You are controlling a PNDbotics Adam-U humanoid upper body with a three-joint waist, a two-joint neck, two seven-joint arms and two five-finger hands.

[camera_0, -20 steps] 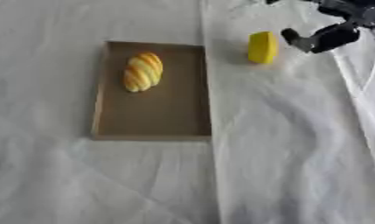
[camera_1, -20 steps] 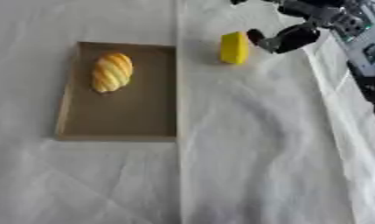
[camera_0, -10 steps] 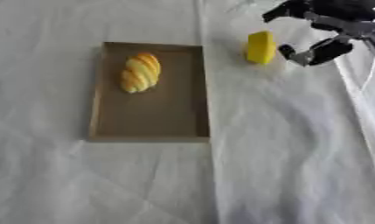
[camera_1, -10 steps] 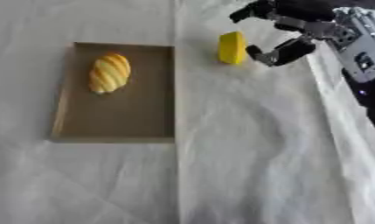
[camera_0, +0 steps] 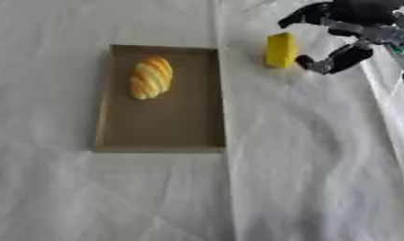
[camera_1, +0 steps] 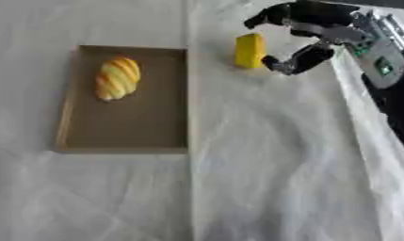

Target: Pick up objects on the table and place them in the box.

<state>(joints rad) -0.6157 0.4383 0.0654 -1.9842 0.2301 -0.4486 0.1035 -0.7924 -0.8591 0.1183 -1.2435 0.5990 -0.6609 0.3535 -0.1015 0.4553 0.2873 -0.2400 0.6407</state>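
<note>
Left eye view shows a white-clothed table (camera_0: pixel 303 179) carrying a shallow brown box (camera_0: pixel 164 127) left of centre, with a yellow-and-orange striped bread roll (camera_0: pixel 150 77) lying in its far end. Beyond the box's far right corner, toward the table's far right edge, a yellow block (camera_0: pixel 280 50) stands upright. The right hand (camera_1: pixel 316 28) is spread wide around the block's right side, thumb just beside it, fingers arched above.

Yellow block (camera_0: pixel 280 50); yellow-orange striped bread (camera_0: pixel 150 77); brown box (camera_0: pixel 164 127); white cloth (camera_0: pixel 303 164); black, silver right hand (camera_0: pixel 349 26).
</note>
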